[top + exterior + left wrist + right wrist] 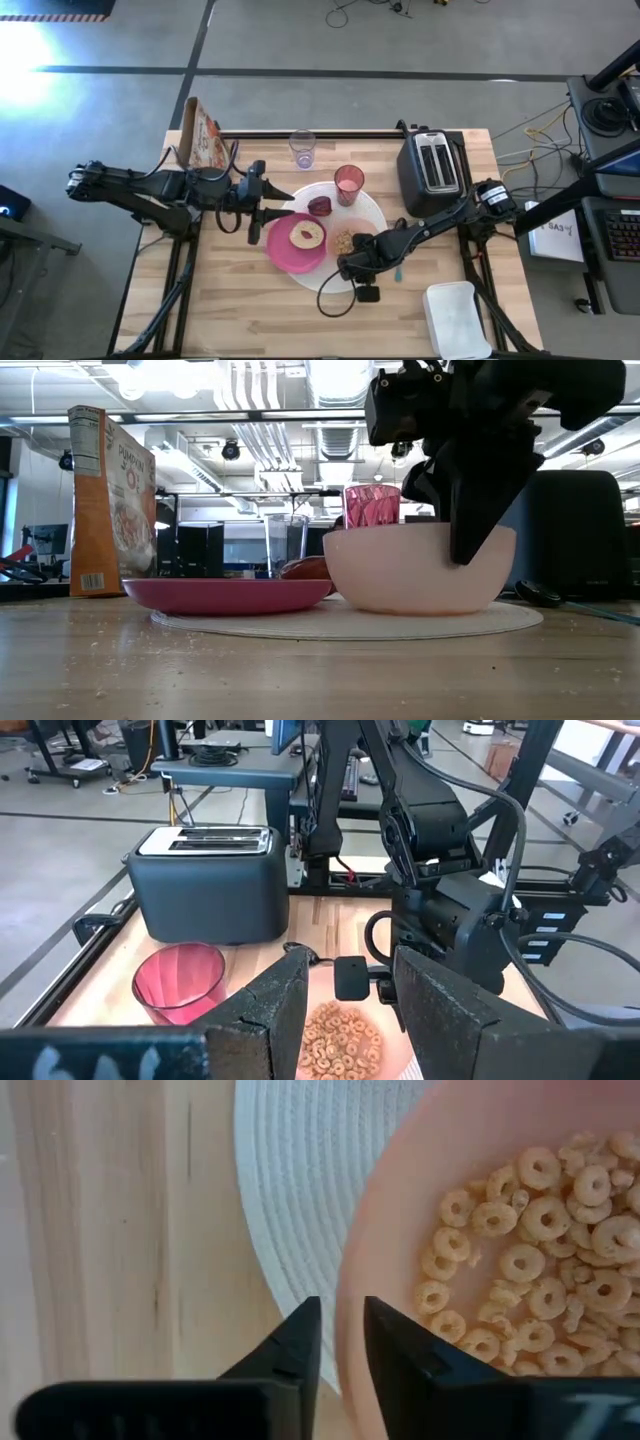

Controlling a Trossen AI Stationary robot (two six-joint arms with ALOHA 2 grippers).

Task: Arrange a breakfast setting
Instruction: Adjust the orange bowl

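Bright, even overhead light; glare patch on floor (pixel 25 55) top-left; ceiling lamps (pixel 150 375) blown out; near fingers blurred.

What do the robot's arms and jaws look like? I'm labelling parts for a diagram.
Both arms are black, built of jointed segments with black cables looped alongside. The left gripper and the right gripper each end in two dark, wedge-shaped fingers with a matt, slightly grainy surface. A small black boxy module sits beside each wrist. No readable markings show on either arm.
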